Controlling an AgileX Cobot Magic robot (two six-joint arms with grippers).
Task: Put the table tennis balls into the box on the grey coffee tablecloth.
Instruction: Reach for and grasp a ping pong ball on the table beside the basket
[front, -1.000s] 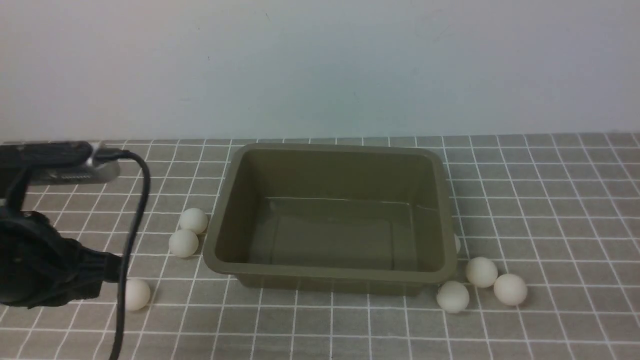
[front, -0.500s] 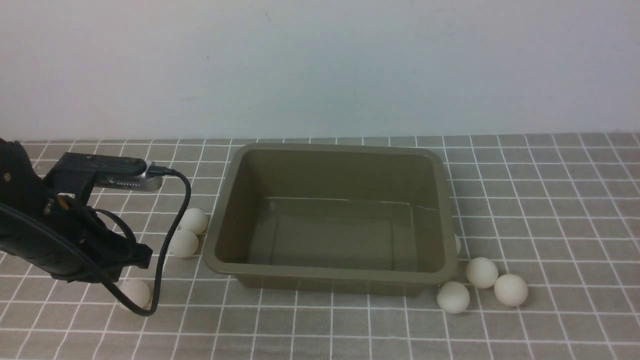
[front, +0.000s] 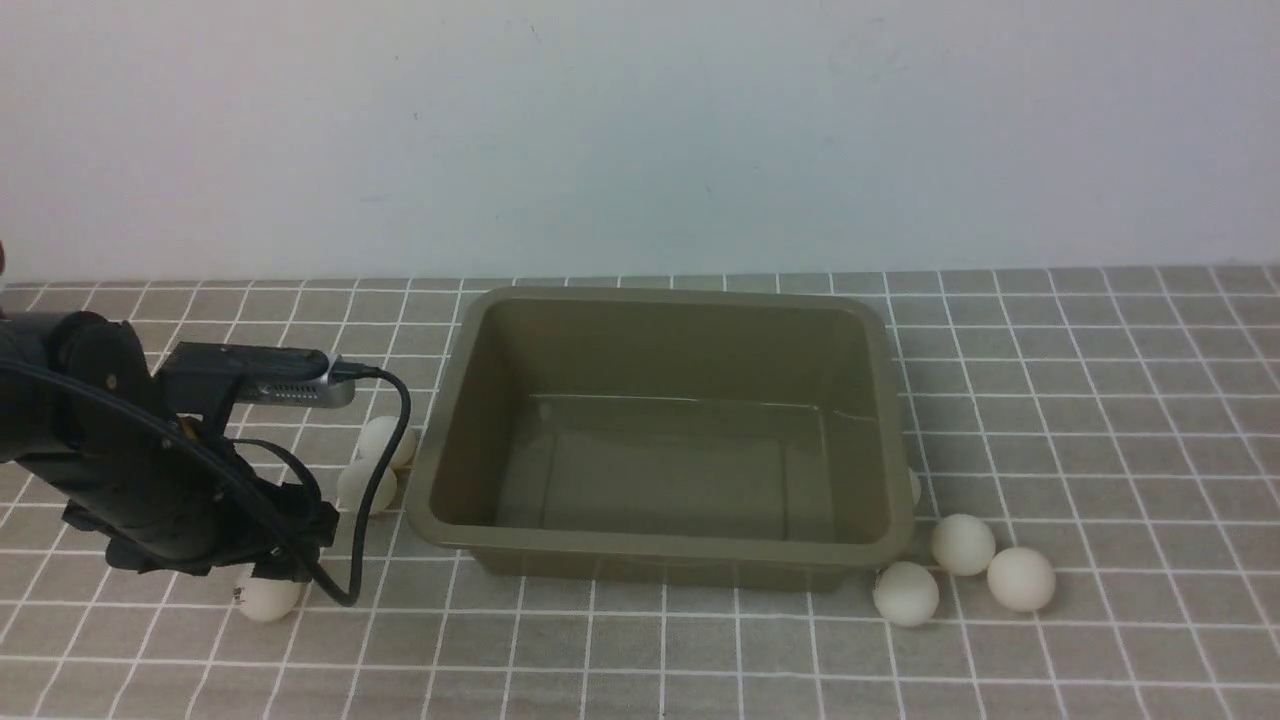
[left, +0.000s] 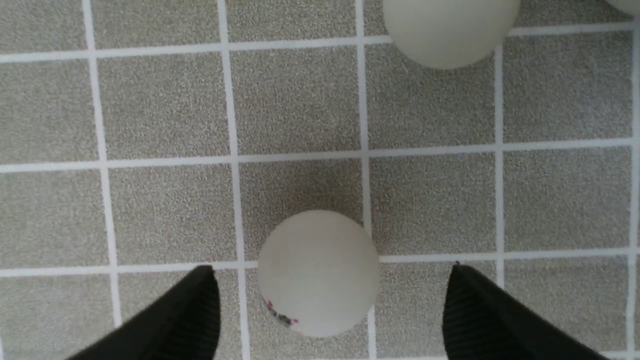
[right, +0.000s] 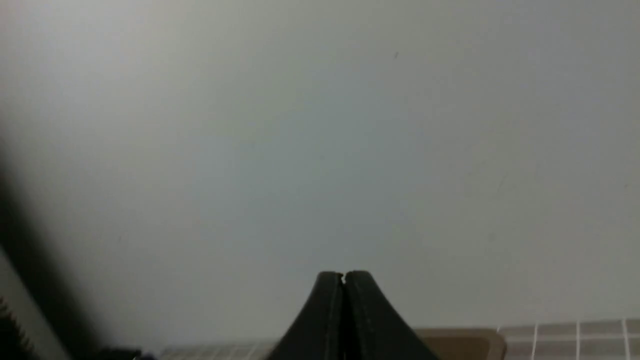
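Left claw (left: 330, 272): held wide apart, low over the cloth near the box's front left corner; nothing is clamped.
Left fingertips (left: 200, 305): black and ribbed, set either side of one ball, with a gap on each side.
Ball at the left claw (left: 318, 272): resting on the grey coffee tablecloth (front: 1100, 400) between the spread tips; a small red and dark print is carried low on it.
Left pair of balls (front: 378, 438): laid on the cloth just beside the box's left wall, close together and partly crossed by a black cable (front: 407, 415).
Box (front: 660, 548): olive-brown, set upright mid-cloth; every ball seen lies outside it.
Right trio of balls (front: 963, 544): clustered on the cloth by the box's front right corner.
Seventh ball (front: 914, 487): only a sliver is shown behind the box's right rim.
Right claw (right: 343, 276): pressed together with nothing held, raised and faced toward the pale wall (right: 320, 125).
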